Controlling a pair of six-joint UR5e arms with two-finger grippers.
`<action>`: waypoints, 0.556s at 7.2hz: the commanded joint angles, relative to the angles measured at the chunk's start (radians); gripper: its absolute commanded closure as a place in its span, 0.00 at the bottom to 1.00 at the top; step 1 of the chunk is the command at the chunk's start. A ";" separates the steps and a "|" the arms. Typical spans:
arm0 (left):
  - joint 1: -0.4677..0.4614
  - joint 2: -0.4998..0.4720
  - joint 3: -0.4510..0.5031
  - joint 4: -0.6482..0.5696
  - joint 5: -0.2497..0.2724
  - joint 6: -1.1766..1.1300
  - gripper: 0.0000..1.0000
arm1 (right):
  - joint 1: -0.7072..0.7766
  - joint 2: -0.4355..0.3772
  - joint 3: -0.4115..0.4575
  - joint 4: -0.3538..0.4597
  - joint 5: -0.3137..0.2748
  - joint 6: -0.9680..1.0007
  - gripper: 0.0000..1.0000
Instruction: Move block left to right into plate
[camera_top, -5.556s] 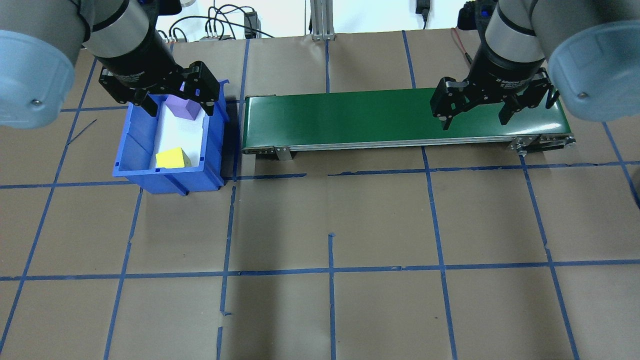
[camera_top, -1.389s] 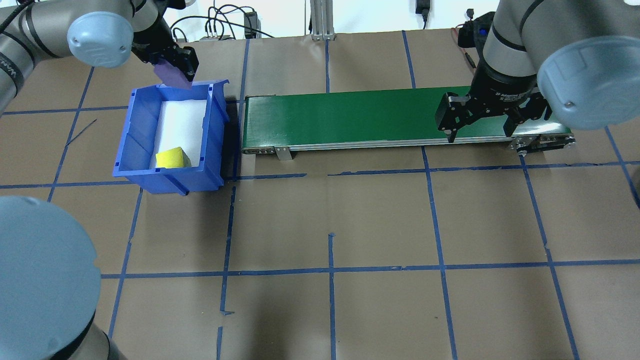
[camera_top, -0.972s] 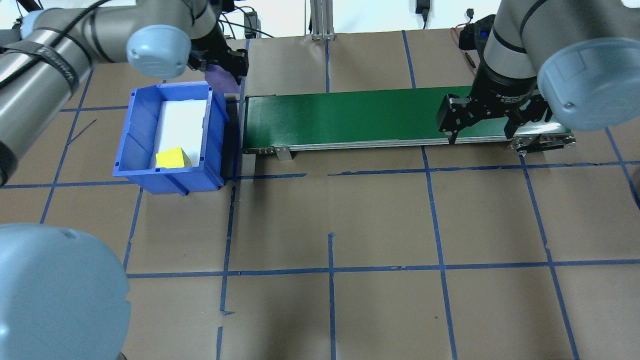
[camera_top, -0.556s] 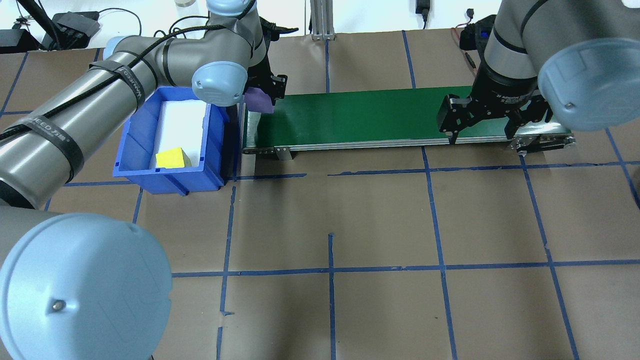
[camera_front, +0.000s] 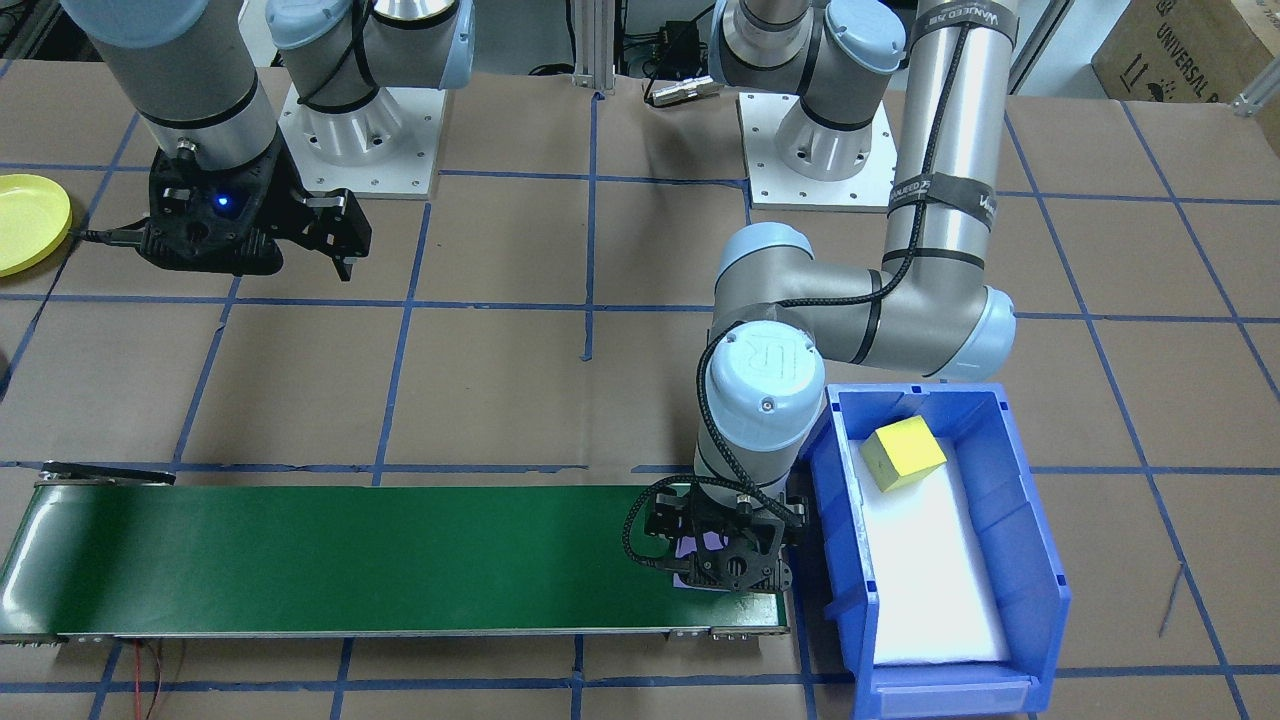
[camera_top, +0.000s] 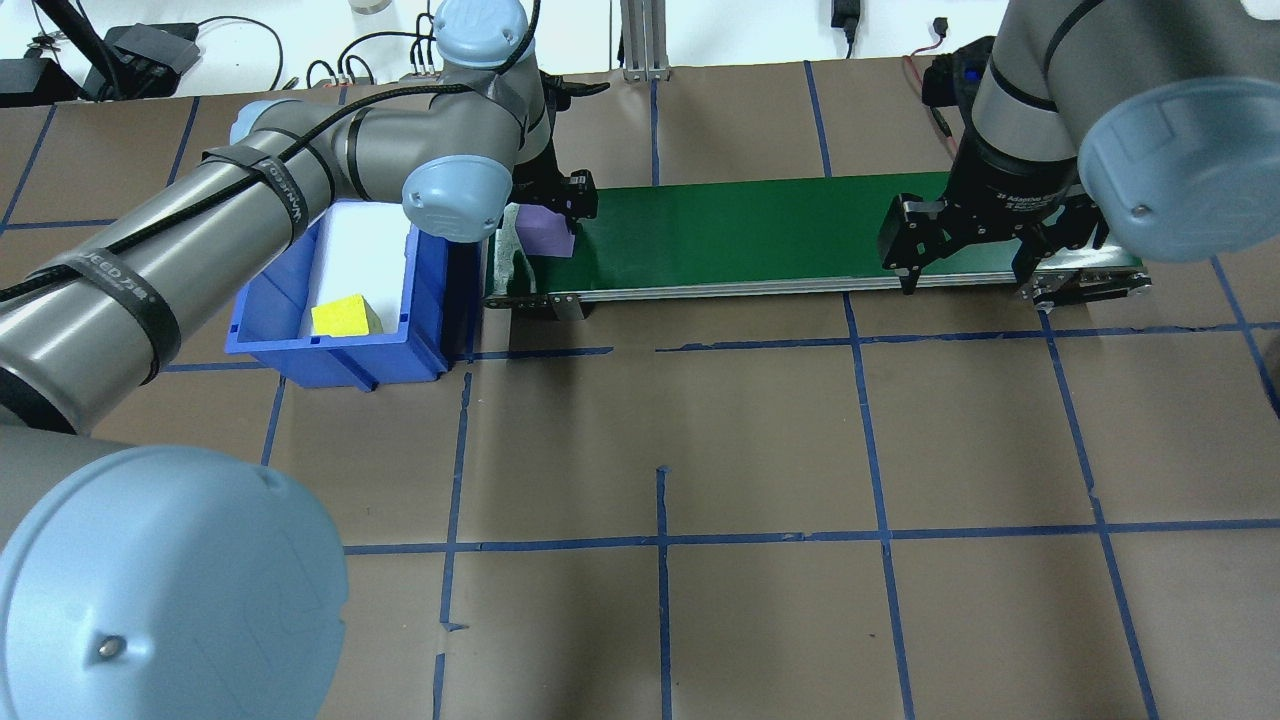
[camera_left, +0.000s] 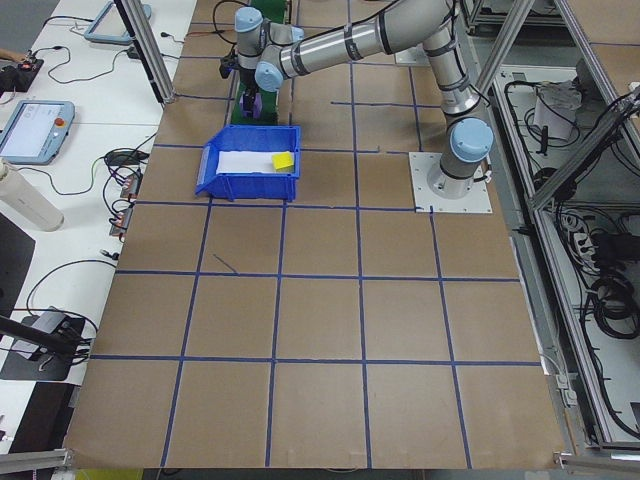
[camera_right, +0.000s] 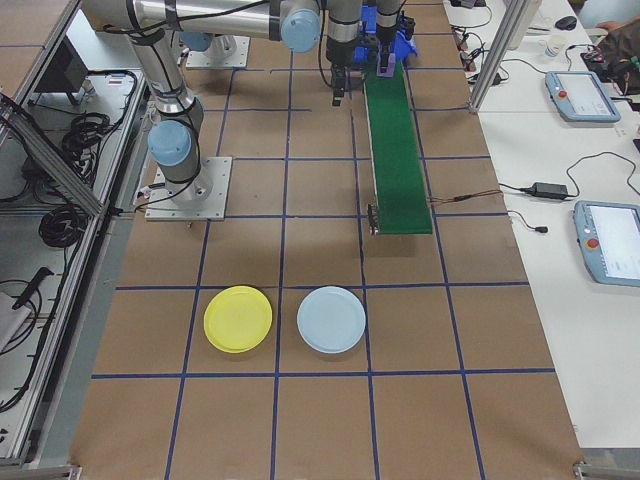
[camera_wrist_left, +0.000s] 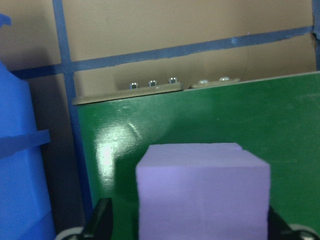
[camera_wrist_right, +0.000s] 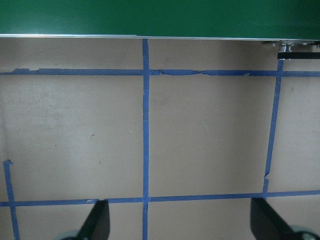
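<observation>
The long green conveyor belt (camera_top: 800, 235) runs from the left gripper (camera_top: 545, 215) toward the right gripper (camera_top: 962, 255). The blue rectangular plastic bin (camera_front: 1010, 520), just beside the left gripper, holds a yellow foam block (camera_front: 903, 458). The round yellow plastic plate (camera_right: 238, 318) lies well apart from both grippers. The left gripper is open around the purple foam block (camera_wrist_left: 202, 192), low over the belt's end. The right gripper's fingers stand apart with nothing between them, at the belt's near edge.

Not much readable here. The black strap (camera_front: 941, 187) around the left arm says "WANEED", and it shows again on a second strap (camera_front: 962, 18) higher up that arm. The cardboard box (camera_front: 1185, 45) in the corner behind the robot reads "UNIVERSAL". The right gripper (camera_top: 965, 240) has white lettering on its body, too small to read fully.
</observation>
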 joint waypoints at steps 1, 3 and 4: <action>-0.001 0.086 0.013 -0.015 -0.043 0.001 0.00 | -0.025 0.002 0.006 -0.005 0.010 -0.008 0.00; 0.075 0.164 0.013 -0.103 -0.066 0.088 0.00 | -0.030 0.005 -0.012 -0.021 0.007 -0.009 0.00; 0.173 0.204 -0.009 -0.166 -0.063 0.224 0.00 | -0.030 0.037 -0.015 -0.118 0.017 -0.029 0.00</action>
